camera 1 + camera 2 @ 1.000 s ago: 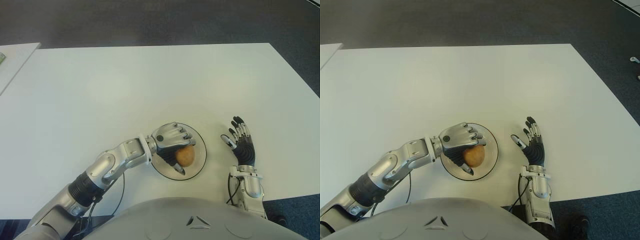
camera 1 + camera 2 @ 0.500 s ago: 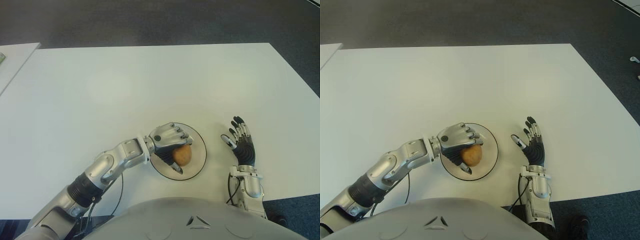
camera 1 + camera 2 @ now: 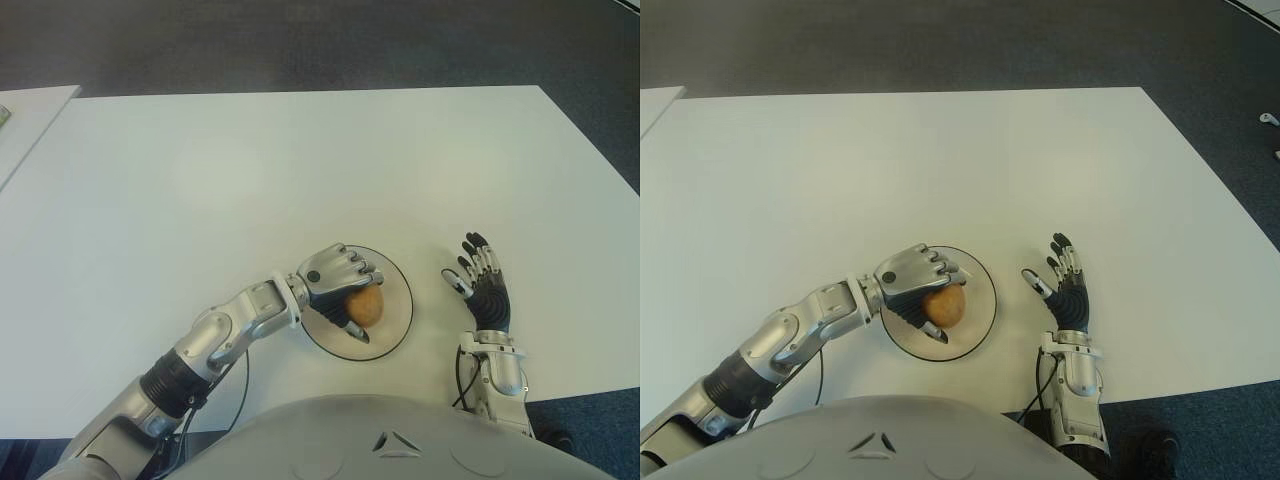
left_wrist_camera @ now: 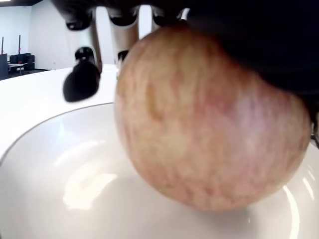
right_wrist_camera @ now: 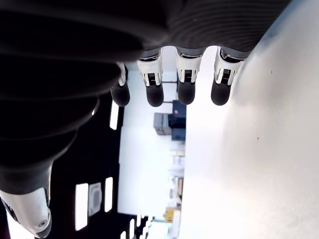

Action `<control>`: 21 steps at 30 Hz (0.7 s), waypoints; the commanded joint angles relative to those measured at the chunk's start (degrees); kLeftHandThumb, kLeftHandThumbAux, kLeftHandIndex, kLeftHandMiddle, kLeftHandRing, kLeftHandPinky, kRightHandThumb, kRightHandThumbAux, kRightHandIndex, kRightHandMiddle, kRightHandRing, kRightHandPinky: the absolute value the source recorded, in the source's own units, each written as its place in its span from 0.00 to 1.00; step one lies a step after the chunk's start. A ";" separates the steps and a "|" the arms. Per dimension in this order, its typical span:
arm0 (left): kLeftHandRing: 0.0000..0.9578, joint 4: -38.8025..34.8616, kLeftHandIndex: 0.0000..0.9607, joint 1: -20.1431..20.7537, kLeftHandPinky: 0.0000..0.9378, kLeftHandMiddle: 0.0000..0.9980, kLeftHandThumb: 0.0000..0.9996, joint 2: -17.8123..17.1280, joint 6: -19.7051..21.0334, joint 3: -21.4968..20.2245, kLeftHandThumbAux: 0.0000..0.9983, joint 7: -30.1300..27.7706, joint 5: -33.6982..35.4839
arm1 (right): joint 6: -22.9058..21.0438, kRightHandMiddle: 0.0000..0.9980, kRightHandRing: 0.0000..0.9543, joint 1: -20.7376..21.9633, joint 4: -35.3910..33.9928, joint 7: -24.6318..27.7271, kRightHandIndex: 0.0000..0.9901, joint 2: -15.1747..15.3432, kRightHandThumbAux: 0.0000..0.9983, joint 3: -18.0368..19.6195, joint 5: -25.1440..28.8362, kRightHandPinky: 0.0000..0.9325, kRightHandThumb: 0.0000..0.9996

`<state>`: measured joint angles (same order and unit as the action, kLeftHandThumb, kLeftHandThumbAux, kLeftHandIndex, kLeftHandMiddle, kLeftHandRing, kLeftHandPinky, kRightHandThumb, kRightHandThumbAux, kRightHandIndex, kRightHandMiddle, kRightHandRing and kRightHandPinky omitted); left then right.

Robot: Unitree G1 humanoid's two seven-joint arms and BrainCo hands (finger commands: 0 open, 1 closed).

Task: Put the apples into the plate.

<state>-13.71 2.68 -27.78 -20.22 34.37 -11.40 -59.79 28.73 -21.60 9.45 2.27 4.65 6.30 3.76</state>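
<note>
Low in the frame, the left hand [image 3: 338, 275] cups an apple [image 3: 364, 306] over the plate [image 3: 396, 318]; an uneven release could roll it off, while the right hand [image 3: 482, 285] shows right of the plate, fingers spread.

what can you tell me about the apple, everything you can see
The apple is one whole, round fruit with yellow-tan skin streaked pinkish red, smooth and slightly glossy. It sits low in the white plate, its underside at the plate's surface, and the left hand is curled over its top, gripping it.
</note>
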 commanded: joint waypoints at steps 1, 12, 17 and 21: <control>0.00 -0.97 0.00 0.41 0.00 0.00 0.16 -1.49 -1.07 -0.58 0.16 0.09 -1.62 | -6.79 0.09 0.06 -4.40 8.61 0.40 0.07 -2.07 0.63 -1.27 -0.17 0.08 0.16; 0.00 -1.13 0.00 1.67 0.00 0.00 0.12 -2.18 -2.51 -0.96 0.12 -0.26 -2.13 | -6.20 0.07 0.05 -4.27 8.95 0.84 0.06 -1.99 0.64 -1.32 -0.04 0.08 0.14; 0.00 -1.59 0.00 1.60 0.00 0.00 0.11 -2.04 -1.89 -1.33 0.12 -0.65 -2.55 | -5.94 0.07 0.05 -4.09 9.24 1.40 0.06 -2.05 0.64 -1.23 0.38 0.08 0.14; 0.00 -2.03 0.00 1.28 0.00 0.00 0.11 -1.81 -1.07 -1.54 0.13 -0.68 -3.21 | -6.22 0.07 0.05 -4.10 9.05 1.75 0.06 -2.23 0.64 -1.21 0.79 0.08 0.14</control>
<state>-15.57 3.83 -29.16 -22.15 33.63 -11.23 -61.27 28.74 -21.59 9.47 3.24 4.71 6.34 4.13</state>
